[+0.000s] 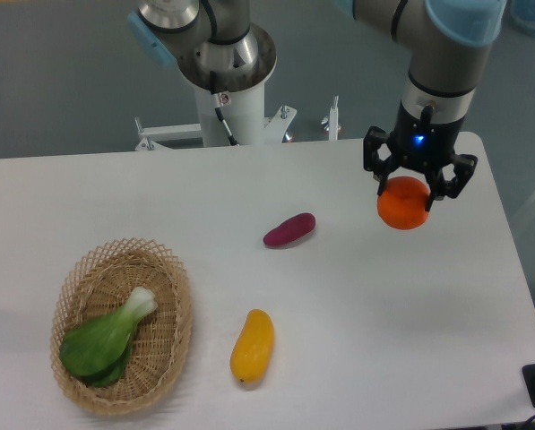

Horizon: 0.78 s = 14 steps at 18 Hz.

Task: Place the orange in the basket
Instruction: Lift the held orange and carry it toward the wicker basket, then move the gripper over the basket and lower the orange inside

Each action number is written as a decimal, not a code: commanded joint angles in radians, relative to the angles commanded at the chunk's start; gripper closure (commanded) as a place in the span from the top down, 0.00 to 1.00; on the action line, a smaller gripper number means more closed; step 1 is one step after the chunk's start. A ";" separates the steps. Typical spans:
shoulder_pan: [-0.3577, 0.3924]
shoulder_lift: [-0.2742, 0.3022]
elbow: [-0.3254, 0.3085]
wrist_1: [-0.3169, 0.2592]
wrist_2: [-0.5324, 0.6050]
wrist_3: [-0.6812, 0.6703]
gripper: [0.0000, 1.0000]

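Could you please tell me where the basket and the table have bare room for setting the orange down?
The basket is free in its upper half; the bok choy fills the lower left. The table is bare between the basket and the purple sweet potato, and right of the mango. The pincer holds the orange at the right.

Orange's (403, 205) top behind the jaws

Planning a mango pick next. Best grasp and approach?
Grip the mango across its narrow middle, coming from straight above. It lies flat and elongated, running near to far, so the fingers should probably close left-right across the short width. Clear table on both sides.
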State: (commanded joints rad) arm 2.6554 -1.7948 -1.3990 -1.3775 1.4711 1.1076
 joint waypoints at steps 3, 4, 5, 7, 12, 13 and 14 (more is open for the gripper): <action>-0.026 -0.002 0.006 0.003 0.000 -0.081 0.65; -0.047 -0.003 0.006 0.011 -0.005 -0.145 0.65; -0.069 -0.005 0.006 0.032 -0.012 -0.217 0.65; -0.109 -0.020 0.003 0.101 -0.018 -0.349 0.65; -0.264 -0.083 -0.008 0.299 -0.015 -0.739 0.65; -0.296 -0.093 -0.008 0.325 -0.014 -0.791 0.65; -0.325 -0.106 -0.008 0.345 -0.012 -0.845 0.65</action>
State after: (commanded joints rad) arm 2.3304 -1.9005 -1.4067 -1.0326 1.4588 0.2629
